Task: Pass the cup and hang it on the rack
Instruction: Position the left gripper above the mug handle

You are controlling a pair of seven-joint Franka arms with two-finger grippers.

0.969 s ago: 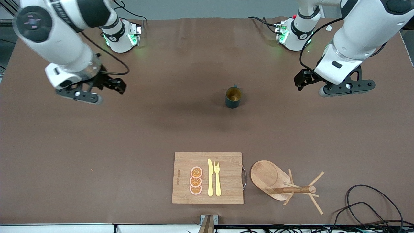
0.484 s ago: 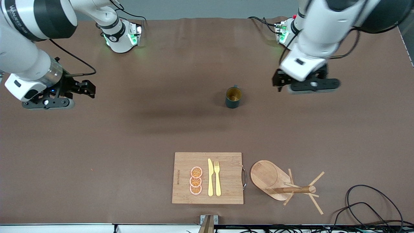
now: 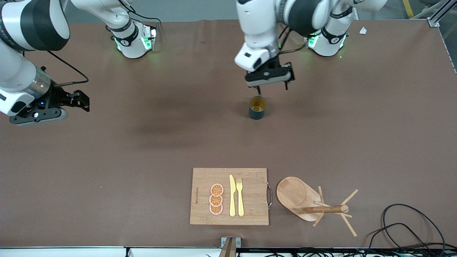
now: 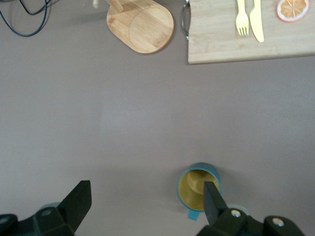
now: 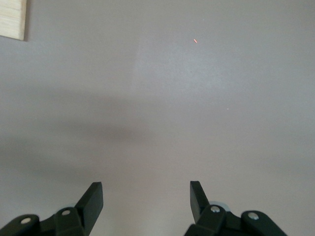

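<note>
The dark teal cup (image 3: 257, 107) stands upright on the brown table, its yellowish inside showing. It also shows in the left wrist view (image 4: 199, 189). My left gripper (image 3: 272, 85) is open and hovers high above the table near the cup, toward the bases; one finger overlaps the cup's rim in the left wrist view (image 4: 146, 196). The wooden rack (image 3: 309, 203) lies near the front edge, beside the cutting board; its oval base shows in the left wrist view (image 4: 141, 25). My right gripper (image 3: 81, 101) is open and empty over bare table at the right arm's end; it also shows in the right wrist view (image 5: 146, 194).
A bamboo cutting board (image 3: 250, 210) with a yellow knife, a fork and orange slices lies near the front edge. Black cables (image 3: 410, 228) coil at the front corner at the left arm's end.
My left gripper has swung from the left arm's end of the table to high above the table near the cup. My right gripper has drawn away toward the right arm's end.
</note>
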